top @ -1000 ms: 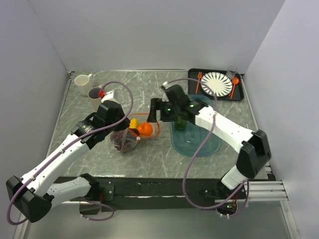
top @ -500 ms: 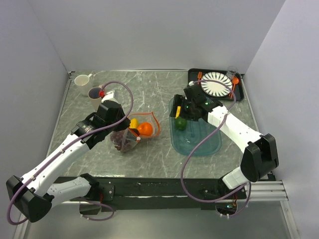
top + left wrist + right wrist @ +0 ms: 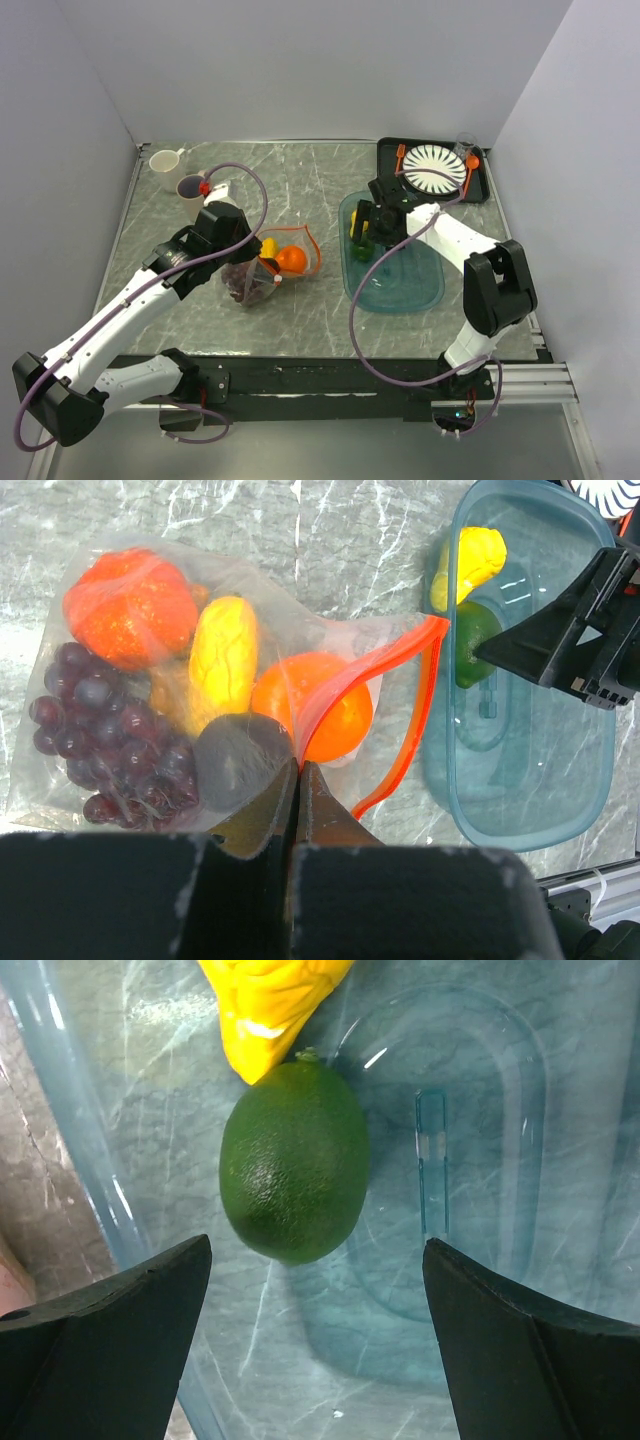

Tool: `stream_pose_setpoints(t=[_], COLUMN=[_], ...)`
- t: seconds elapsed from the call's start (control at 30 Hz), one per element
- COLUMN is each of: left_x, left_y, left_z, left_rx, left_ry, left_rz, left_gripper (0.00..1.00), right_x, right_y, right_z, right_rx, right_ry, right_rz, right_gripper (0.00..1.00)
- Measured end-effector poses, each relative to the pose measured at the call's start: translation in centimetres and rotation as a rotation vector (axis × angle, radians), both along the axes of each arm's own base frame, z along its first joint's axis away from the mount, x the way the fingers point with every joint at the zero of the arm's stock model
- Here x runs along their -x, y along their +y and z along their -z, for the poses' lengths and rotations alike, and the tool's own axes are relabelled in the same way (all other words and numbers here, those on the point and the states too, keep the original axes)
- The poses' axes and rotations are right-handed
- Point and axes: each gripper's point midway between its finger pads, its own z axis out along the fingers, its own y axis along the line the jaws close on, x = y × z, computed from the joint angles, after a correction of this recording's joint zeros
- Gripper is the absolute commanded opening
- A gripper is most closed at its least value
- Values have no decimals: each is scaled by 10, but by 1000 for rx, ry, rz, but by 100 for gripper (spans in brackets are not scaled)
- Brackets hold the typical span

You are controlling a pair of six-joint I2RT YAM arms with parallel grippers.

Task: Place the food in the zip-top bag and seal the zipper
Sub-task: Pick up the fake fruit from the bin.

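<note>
Left fingers: we see the left gripper (image 3: 297,770) pressed together on the near rim of the bag (image 3: 330,640), holding its mouth up and open.
Right fingers: the right gripper (image 3: 315,1260) is spread wide above the tray (image 3: 520,810), with nothing between the fingers.
Food already bagged: orange (image 3: 330,705) at the mouth, grapes (image 3: 110,740), a yellow piece (image 3: 225,660) and a red-orange piece (image 3: 130,600) deeper in.
Food left: a green fruit (image 3: 293,1160) and a yellow fruit (image 3: 270,1005) lie in the tray, touching at the green one's stem end.
Zipper: the orange-red strip (image 3: 427,690) gapes in a loop towards the tray, not yet sealed.
Slip risk: we judge the green fruit smooth and rounded, so an off-centre close could squirt it sideways or shove the yellow fruit.
Bag risk: the left pinch holds only thin film. If it slips, the mouth would collapse.
Sealing risk: the orange sits right at the opening and could roll out or block the strip.
Writing: we can read no brand, label or text anywhere.
</note>
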Motion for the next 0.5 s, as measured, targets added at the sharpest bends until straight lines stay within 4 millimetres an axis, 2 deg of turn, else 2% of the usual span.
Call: stream_pose_setpoints(t=[0.23, 0.5], left_x=[0, 0], left_y=[0, 0], left_z=[0, 0], left_rx=[0, 0], left_ry=[0, 0], left_rz=[0, -1], left_gripper=[1, 1], right_x=[-5, -12], right_y=[0, -3], right_z=[7, 28], right_rx=[-31, -81], right_ry=[17, 70], right_rz=[1, 7], right_gripper=[93, 93])
